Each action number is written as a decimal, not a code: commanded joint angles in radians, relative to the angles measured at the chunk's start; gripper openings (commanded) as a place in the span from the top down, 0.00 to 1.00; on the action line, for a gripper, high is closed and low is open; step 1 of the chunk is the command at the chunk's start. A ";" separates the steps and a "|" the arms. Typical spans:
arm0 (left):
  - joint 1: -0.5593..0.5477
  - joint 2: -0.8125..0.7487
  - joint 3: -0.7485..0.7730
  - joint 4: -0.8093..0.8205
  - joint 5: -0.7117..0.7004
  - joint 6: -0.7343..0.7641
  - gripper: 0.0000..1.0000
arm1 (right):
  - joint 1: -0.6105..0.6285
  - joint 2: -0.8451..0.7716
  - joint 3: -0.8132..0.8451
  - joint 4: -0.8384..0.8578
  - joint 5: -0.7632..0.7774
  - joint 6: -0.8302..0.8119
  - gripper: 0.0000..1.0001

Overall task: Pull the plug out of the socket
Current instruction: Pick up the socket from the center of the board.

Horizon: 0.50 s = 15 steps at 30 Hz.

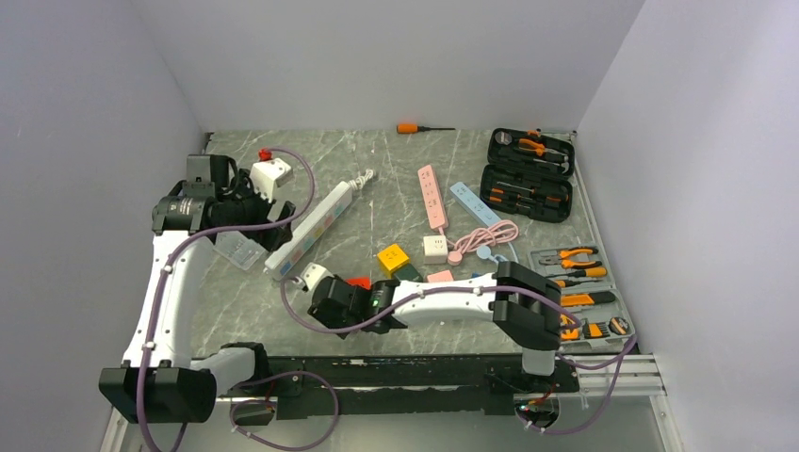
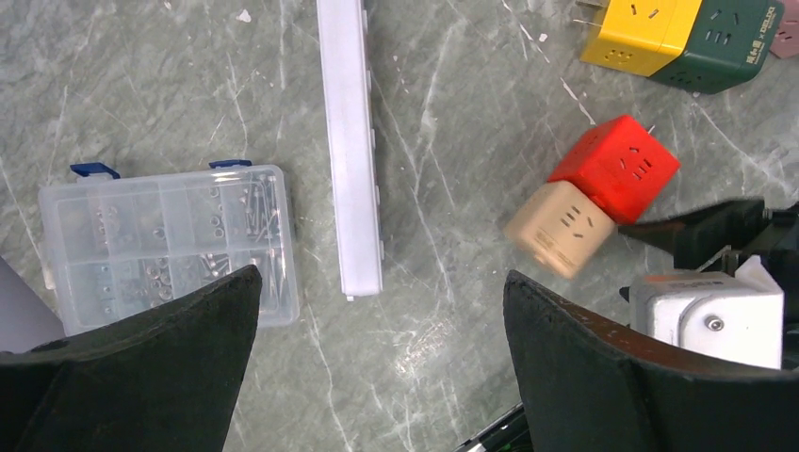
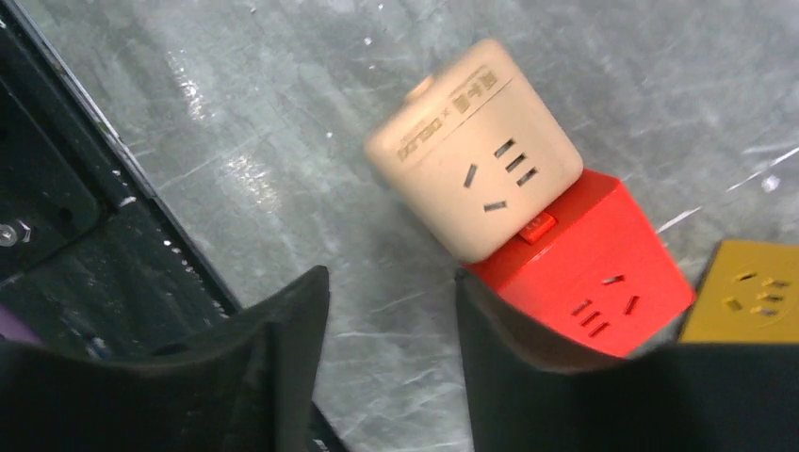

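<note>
A beige cube plug point(image 3: 471, 151) is joined to a red cube socket point(image 3: 584, 268) on the marble table; the pair also shows in the left wrist view, beige point(image 2: 561, 229) and red point(image 2: 617, 168), and only part of the red cube in the top view point(image 1: 316, 277) near the front. My right gripper point(image 3: 391, 311) is open and empty, low beside the pair, its right finger point(image 3: 528, 330) overlapping the red cube's edge. In the top view it point(image 1: 330, 303) sits just in front of the cubes. My left gripper point(image 2: 382, 278) is open and empty, high above the table point(image 1: 275, 229).
A long white power strip point(image 1: 316, 224) and a clear parts box point(image 2: 170, 240) lie on the left. Joined yellow point(image 2: 641, 33) and green point(image 2: 730, 42) cubes sit behind the red one. Pink point(image 1: 431, 196) and blue point(image 1: 474, 202) strips, a tool case point(image 1: 528, 174) and pliers tray point(image 1: 579, 282) are right.
</note>
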 commanded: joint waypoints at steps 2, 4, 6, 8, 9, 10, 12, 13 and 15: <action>0.051 0.013 0.038 -0.029 0.076 0.029 0.01 | -0.108 -0.167 -0.028 0.078 -0.063 -0.084 0.31; 0.060 0.013 0.030 -0.030 0.088 0.037 0.01 | -0.160 -0.226 -0.073 0.113 -0.143 -0.103 0.22; 0.061 0.011 0.017 -0.028 0.099 0.041 0.01 | -0.217 -0.256 -0.098 0.135 -0.204 -0.110 0.15; 0.062 0.009 0.004 -0.026 0.109 0.044 0.01 | -0.270 -0.256 -0.117 0.159 -0.244 -0.107 0.12; 0.063 0.009 -0.004 -0.026 0.112 0.046 0.01 | -0.295 -0.246 -0.123 0.175 -0.269 -0.106 0.12; 0.063 0.009 -0.007 -0.024 0.113 0.047 0.01 | -0.317 -0.233 -0.125 0.188 -0.301 -0.104 0.11; 0.062 0.007 -0.012 -0.030 0.112 0.050 0.01 | -0.345 -0.192 -0.109 0.201 -0.350 -0.108 0.08; 0.062 0.006 -0.013 -0.034 0.112 0.053 0.01 | -0.350 -0.168 -0.095 0.204 -0.365 -0.113 0.07; 0.062 0.001 -0.017 -0.038 0.112 0.058 0.01 | -0.352 -0.120 -0.060 0.209 -0.372 -0.121 0.06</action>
